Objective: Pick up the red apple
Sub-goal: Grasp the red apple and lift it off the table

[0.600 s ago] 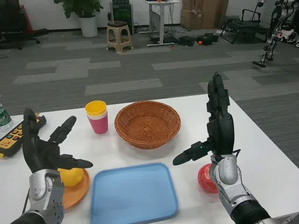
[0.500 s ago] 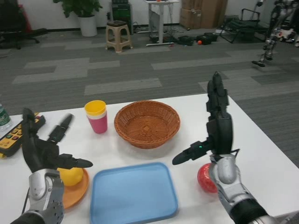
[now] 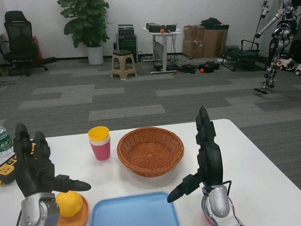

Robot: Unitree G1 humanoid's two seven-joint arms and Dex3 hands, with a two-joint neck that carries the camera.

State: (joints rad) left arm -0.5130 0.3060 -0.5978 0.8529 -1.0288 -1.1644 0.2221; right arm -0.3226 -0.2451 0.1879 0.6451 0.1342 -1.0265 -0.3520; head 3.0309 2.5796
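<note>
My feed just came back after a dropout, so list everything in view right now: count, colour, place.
Round woven wicker basket: one, brown, table centre.
Stacked plastic cups: yellow nested in pink, left of the basket.
Flat plastic tray: one, light blue, near edge, partly cut off.
Round yellow fruit: one, on an orange plate, near left.
Red apple: only a red sliver showing behind the right wrist.
Remote controller: yellow and black, far left.
Bottle: one, clear, left edge.
White table: one.
Left hand: black, open, raised near left.
Right hand: black, open, raised above the apple.
</note>
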